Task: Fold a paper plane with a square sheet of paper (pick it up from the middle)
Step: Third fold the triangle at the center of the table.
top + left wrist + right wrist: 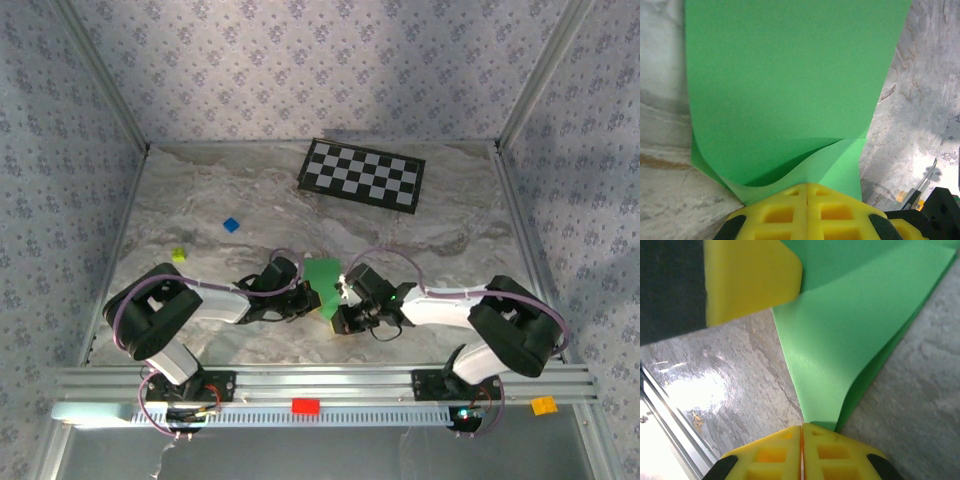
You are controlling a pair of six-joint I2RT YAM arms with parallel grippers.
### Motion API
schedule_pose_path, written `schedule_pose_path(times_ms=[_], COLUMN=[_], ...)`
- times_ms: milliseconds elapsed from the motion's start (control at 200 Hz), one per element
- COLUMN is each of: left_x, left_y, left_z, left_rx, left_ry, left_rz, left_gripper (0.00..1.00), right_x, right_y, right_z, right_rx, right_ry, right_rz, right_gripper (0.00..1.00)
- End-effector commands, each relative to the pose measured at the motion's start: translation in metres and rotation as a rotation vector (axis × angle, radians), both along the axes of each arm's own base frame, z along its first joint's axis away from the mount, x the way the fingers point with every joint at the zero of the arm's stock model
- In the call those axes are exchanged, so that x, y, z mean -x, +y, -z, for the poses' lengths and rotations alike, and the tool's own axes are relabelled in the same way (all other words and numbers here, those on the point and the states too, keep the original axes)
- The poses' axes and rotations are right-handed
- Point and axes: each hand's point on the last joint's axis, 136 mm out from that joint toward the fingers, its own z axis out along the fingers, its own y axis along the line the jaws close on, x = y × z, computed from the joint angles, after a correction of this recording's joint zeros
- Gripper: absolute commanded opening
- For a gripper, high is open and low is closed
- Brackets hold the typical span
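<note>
Placing everything off the checkerboard (362, 172), left to right.

Nearer than it and a bit left: left gripper (807, 194), pressed together on the square sheet of paper (790, 90). Pinching a doubled-over edge, two layers visible, upper one bowed up off the lower.

Straight toward the arm bases from the checkerboard's left end: the sheet itself, strung between both grippers. Partly folded, not flat, seemingly lifted off the marble table (200, 210).

Nearer than the checkerboard's middle: right gripper (802, 434), just opening on the sheet, at a narrow folded tip.

Handling, as a judgement:
- Very light, thin, floppy. Sags between holds, with no stiffness except along a crease.
- Smooth face, so likely to slide out of the yellow pads (775, 455) under sideways pull.
- Easy to tear or crumple, so keep tension between the arms low.
- Best held at an edge or right on the crease, trapping both layers together. Avoid grabbing a single layer.

No dart shape yet; looks early in the folding.
</note>
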Motion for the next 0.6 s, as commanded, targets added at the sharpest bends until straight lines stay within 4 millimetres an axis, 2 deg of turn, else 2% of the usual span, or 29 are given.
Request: schedule_pose_path(times_ms=[0,140,335,385,595], left_x=[0.002,0.002,0.001,0.001,0.001], left_y=[0.017,0.016,0.015,0.015,0.015], left_z=[0.020,0.020,0.018,0.018,0.018], left_rx=[-0.103,-0.100,-0.092,-0.091,-0.090], left_ry=[0.020,0.020,0.017,0.017,0.017], left_rz=[-0.025,-0.024,-0.022,-0.023,-0.022], left_gripper=[0.00,0.00,0.00,0.00,0.00], right_x=[0.021,0.021,0.003,-0.003,-0.029], right_y=[-0.021,-0.024,0.000,0.003,0.020], right_z=[0.015,0.012,-0.034,-0.040,-0.034], right_rx=[0.067,0.065,-0.079,-0.092,-0.070], right_ry=[0.089,0.090,0.009,-0.006,0.023], right_rz=[0.000,0.008,0.005,0.009,0.046], right_gripper=[0.10,0.10,0.10,0.10,0.10])
